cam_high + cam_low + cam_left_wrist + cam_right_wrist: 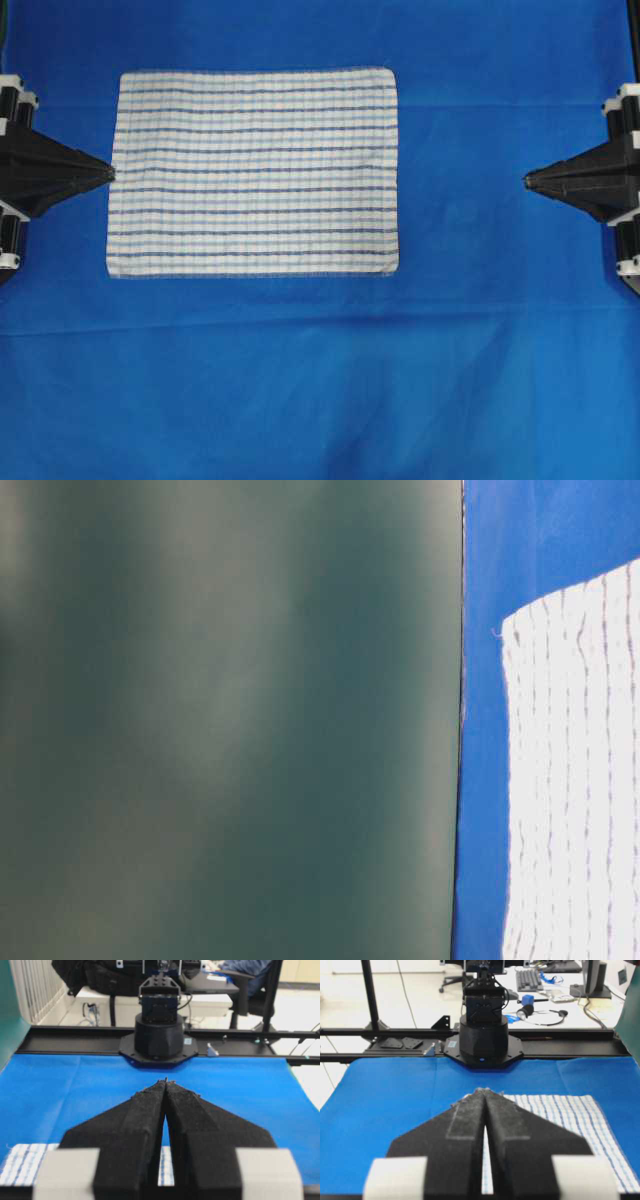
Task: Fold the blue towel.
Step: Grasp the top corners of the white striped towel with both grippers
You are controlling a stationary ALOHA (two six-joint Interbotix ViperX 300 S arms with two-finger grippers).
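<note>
Both grippers, left [108,173] and right [530,181], are idling with jaws clenched, empty; the flat towel [255,172] risks bunching if pinched carelessly.

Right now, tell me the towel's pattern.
White with thin blue and pale-blue stripes forming a fine check; the towel shows best in the overhead view.

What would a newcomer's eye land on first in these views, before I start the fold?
The rectangular white cloth towel with thin blue stripes lies flat and unfolded, left of centre on the plain solid-blue sheet. The black left gripper, shut, points at the towel's left edge; the black right gripper, also shut, sits apart from its right edge.
</note>
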